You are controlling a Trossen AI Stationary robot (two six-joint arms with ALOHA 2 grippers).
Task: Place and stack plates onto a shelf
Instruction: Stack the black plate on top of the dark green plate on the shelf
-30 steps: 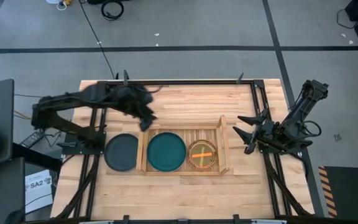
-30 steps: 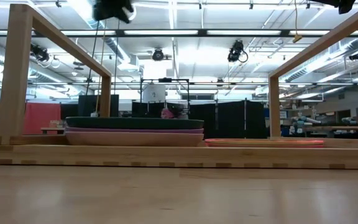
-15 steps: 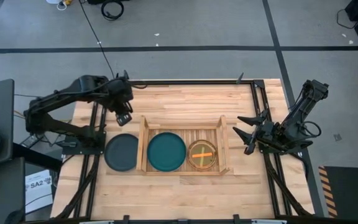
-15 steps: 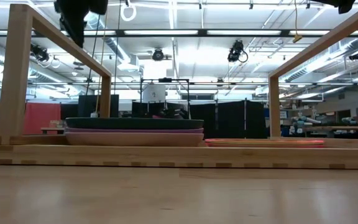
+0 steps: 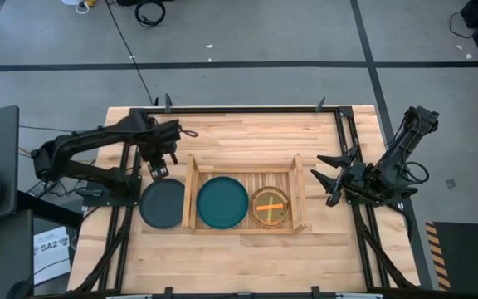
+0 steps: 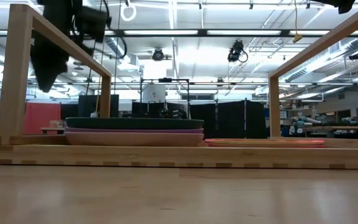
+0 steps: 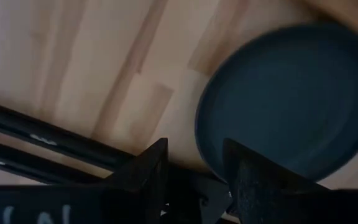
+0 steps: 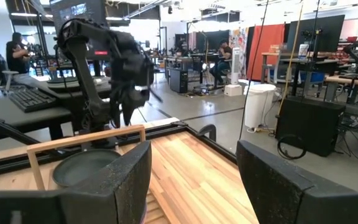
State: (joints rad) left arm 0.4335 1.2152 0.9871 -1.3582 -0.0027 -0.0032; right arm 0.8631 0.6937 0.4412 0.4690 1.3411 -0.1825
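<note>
The right hand [image 8: 193, 180] has its two dark fingers [image 8: 120, 177] spread wide apart with nothing between them, over the light-wood counter [image 8: 194, 174]. Ahead stands the shelf [image 8: 86, 142], its pale wooden rail crossing in front of a dark plate [image 8: 82, 167] on the counter outside it. Beyond it the left arm [image 8: 107, 65] hangs bent above the counter's far side. In the room behind, people sit at desks, and a white bin [image 8: 258, 106] stands on the floor
</note>
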